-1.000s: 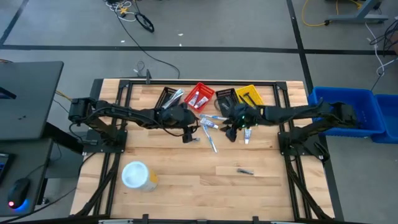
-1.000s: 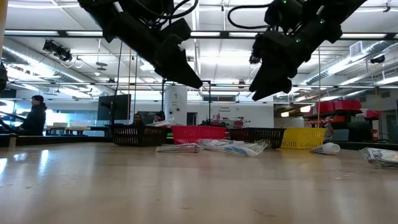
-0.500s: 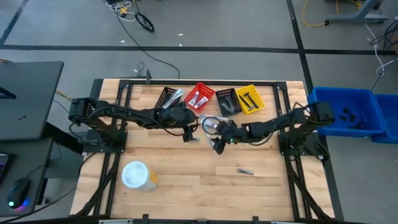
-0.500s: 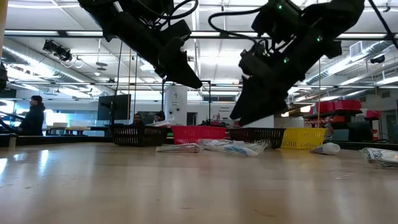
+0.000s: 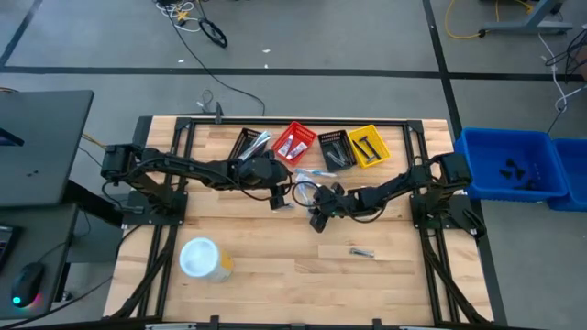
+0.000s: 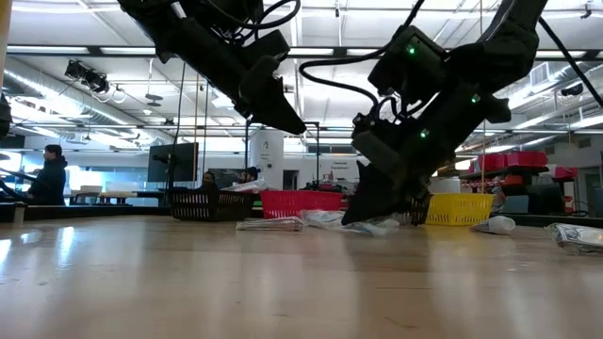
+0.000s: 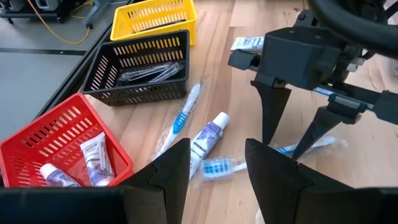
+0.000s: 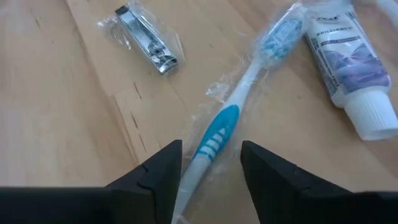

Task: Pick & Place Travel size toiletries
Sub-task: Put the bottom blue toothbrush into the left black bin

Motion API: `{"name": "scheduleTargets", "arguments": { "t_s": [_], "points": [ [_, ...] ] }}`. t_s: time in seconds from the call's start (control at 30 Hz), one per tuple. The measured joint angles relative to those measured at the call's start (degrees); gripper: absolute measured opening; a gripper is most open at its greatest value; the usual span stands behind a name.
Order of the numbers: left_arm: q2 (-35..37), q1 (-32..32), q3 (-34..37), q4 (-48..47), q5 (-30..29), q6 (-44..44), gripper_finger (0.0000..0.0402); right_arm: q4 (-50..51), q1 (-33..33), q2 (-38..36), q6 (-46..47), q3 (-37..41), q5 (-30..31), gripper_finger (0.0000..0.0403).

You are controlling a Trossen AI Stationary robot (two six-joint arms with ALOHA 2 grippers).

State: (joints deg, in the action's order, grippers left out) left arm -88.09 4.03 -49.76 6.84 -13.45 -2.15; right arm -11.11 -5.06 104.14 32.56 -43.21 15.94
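Since I want the wrapped toothbrush (image 8: 214, 134) off the worktop (image 5: 275, 266), my right gripper (image 8: 208, 163) straddles its handle, fingers wide, while the left gripper (image 7: 216, 163) hovers parted and empty nearby.

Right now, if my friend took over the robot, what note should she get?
Right pincer: open, low over the table, fingers either side of a wrapped blue-and-white toothbrush, not gripping it yet.
Left pincer: open, empty, hovering near the baskets.
Done: small tubes lie in the red basket, dark items in the yellow basket.
Left: the toothbrush, a toothpaste tube, wrapped nail clippers, another toothbrush by the black basket, and a stray item nearer the front edge.
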Motion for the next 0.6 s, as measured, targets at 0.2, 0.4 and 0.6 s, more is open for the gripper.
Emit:
{"name": "scheduleTargets", "arguments": {
  "t_s": [0.2,0.4,0.6],
  "points": [
    [0.0,0.0,0.0,0.0,0.0,-0.2,0.0161,0.2,0.2,0.1,-1.7,0.0,-0.1,0.0122],
    [0.0,0.0,0.0,0.0,0.0,-0.1,0.0161,0.2,1.3,0.1,-1.5,0.0,-2.3,0.0073],
    [0.0,0.0,0.0,-0.1,0.1,-0.2,0.0161,4.5,2.2,-4.5,-3.5,0.4,-4.1,0.0048]
  ]
}}
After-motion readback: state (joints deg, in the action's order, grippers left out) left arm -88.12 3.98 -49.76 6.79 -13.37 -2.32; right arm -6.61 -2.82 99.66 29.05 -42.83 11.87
